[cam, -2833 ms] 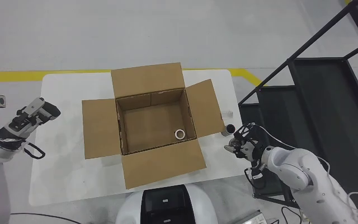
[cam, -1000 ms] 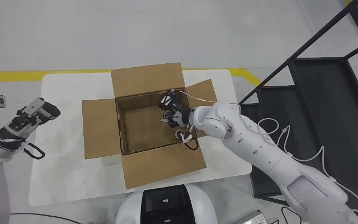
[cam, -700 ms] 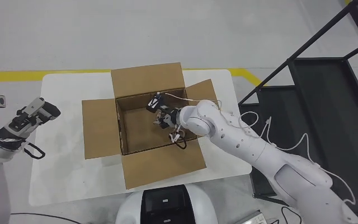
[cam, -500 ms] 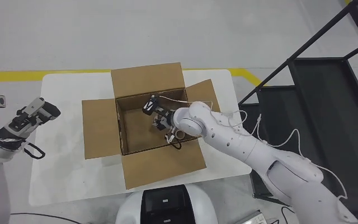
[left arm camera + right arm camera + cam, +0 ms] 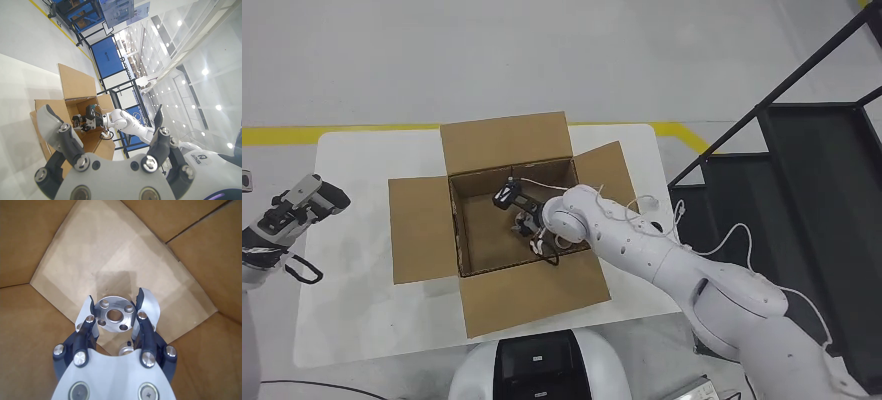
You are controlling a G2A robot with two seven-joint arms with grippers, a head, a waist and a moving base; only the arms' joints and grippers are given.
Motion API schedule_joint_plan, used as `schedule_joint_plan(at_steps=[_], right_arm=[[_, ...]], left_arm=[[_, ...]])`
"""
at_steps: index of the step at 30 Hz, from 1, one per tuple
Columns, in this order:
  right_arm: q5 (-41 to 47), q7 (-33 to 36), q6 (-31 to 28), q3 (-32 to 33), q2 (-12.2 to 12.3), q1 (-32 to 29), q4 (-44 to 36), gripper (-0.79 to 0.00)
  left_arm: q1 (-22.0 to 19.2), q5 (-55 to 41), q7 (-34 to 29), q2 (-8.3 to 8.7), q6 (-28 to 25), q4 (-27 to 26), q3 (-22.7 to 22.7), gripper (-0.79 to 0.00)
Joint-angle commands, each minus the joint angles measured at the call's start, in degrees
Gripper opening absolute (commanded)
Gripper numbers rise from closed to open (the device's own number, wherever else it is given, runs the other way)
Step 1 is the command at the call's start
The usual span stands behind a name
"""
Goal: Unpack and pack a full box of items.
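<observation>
Right wrist view: right pincer (image 5: 115, 295) pinching flange (image 5: 113, 315); second metal part (image 5: 125, 349) half hidden behind; left pincer (image 5: 103, 110) spread.

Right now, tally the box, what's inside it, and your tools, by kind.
Cardboard box: 1
Metal flange: 1
Smaller metal piece: 1
Tools: 2, left tool and right tool
Total: 5

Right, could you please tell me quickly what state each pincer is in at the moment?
Left pincer: open, empty.
Right pincer: closed on the metal flange, inside the cardboard box.
</observation>
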Motion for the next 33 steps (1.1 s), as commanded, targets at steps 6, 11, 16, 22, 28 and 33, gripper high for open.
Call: schedule_joint_plan(at_steps=[6, 11, 16, 22, 28, 33], right_arm=[[-0.69, -0.31, -0.85, -0.27, -2.21, 0.78, 4.57, -0.471], [-1.95, -0.35, -0.72, 0.14, -3.04, 1.10, 6.04, 0.000], [-3.47, -0.39, -0.88, 1.68, -2.69, 1.01, 5.04, 0.000], [-6.05, 1.39, -2.02, 6.89, 0.83, -1.35, -3.93, 0.000], [-9.51, 8.12, -3.86, 19.43, 7.78, -10.20, -24.87, 0.000], [-10.12, 14.20, -6.55, 32.39, 12.67, -22.71, -46.48, 0.000]], left_arm=[[0.00, 0.00, 0.00, 0.00, 0.00, 0.00, 0.00, 0.000], [0.00, 0.00, 0.00, 0.00, 0.00, 0.00, 0.00, 0.000], [0.00, 0.00, 0.00, 0.00, 0.00, 0.00, 0.00, 0.000], [0.00, 0.00, 0.00, 0.00, 0.00, 0.00, 0.00, 0.000], [0.00, 0.00, 0.00, 0.00, 0.00, 0.00, 0.00, 0.000], [0.00, 0.00, 0.00, 0.00, 0.00, 0.00, 0.00, 0.000]])
